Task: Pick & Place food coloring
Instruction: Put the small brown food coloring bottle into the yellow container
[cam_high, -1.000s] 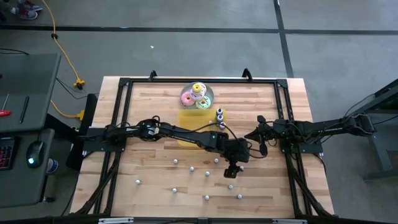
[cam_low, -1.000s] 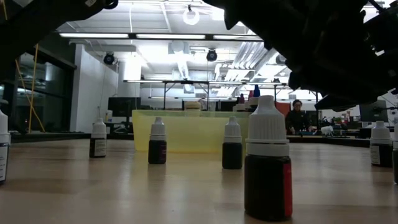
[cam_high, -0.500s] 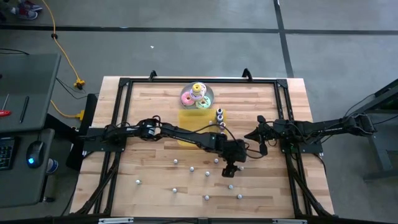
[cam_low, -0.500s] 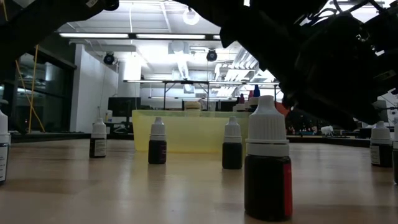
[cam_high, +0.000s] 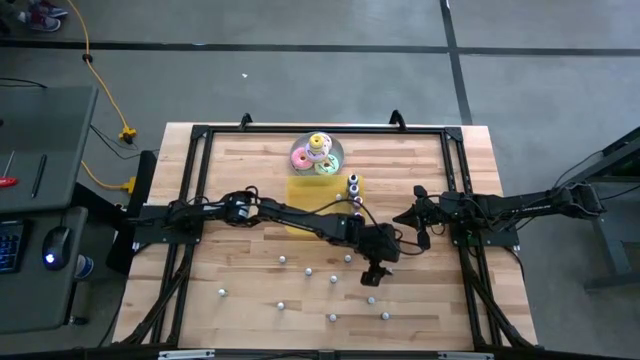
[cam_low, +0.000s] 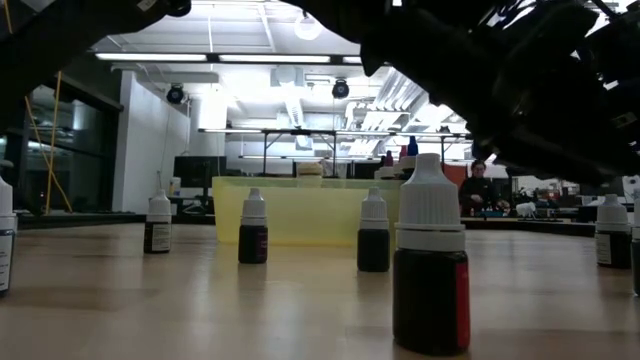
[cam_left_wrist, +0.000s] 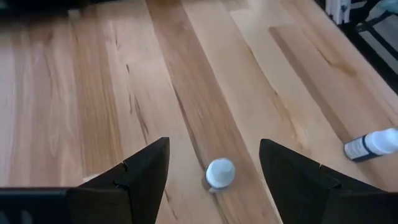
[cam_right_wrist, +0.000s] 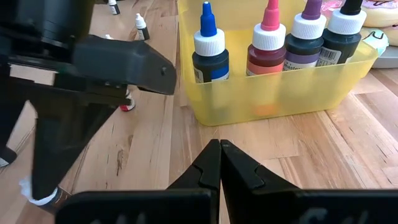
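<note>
The left gripper (cam_left_wrist: 214, 180), jaws spread wide, straddles one upright food coloring bottle (cam_left_wrist: 219, 173) on the table, well in front of the yellow tray (cam_right_wrist: 273, 99). Closing off-centre could topple it. Four larger bottles stand in the tray. The right gripper (cam_right_wrist: 219, 163) waits shut, beside the tray.

Food coloring bottles scattered upright across the wooden table

The tiny white-capped food coloring bottles (cam_high: 308, 271) stand well apart from one another over the near half of the table — pale dots from above. At table height they show dark bodies under tall white dropper caps, the nearest dark red bottle (cam_low: 430, 262) upright. One small bottle with a white cap and dark label (cam_left_wrist: 372, 144) stands upright too. Four larger bottles with coloured tips (cam_right_wrist: 270, 41) stand upright in a row.
</note>
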